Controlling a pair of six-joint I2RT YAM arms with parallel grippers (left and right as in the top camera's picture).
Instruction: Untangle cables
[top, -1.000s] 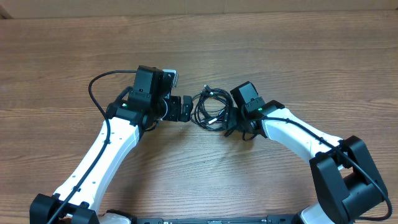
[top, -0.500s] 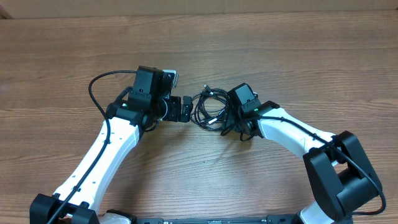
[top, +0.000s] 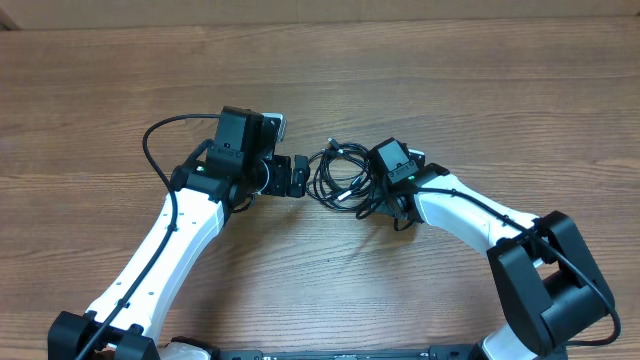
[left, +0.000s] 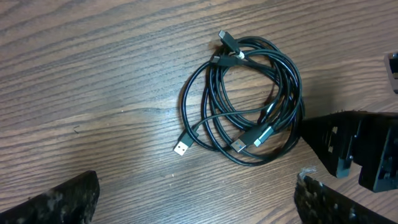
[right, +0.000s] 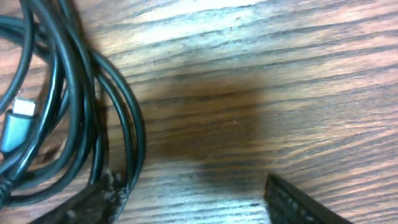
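The cables (top: 340, 175) are thin black cords in a loose coil on the wooden table, between my two grippers. In the left wrist view the coil (left: 249, 99) lies ahead of the fingers, with silver-tipped plugs showing. My left gripper (top: 300, 177) is open and empty just left of the coil; its fingertips (left: 196, 202) are wide apart, short of the coil. My right gripper (top: 372, 195) is open at the coil's right edge. In the right wrist view its fingers (right: 193, 205) are spread, the left finger touching the outer strands of the cables (right: 74, 93).
The wooden table (top: 450, 90) extends on all sides. A thicker black wire (top: 150, 150) loops from the left arm. The right gripper's black body (left: 354, 146) shows at the right of the left wrist view, beside the coil.
My right gripper has shifted slightly right, still at the coil's right edge. The left arm and the coil have not visibly moved.
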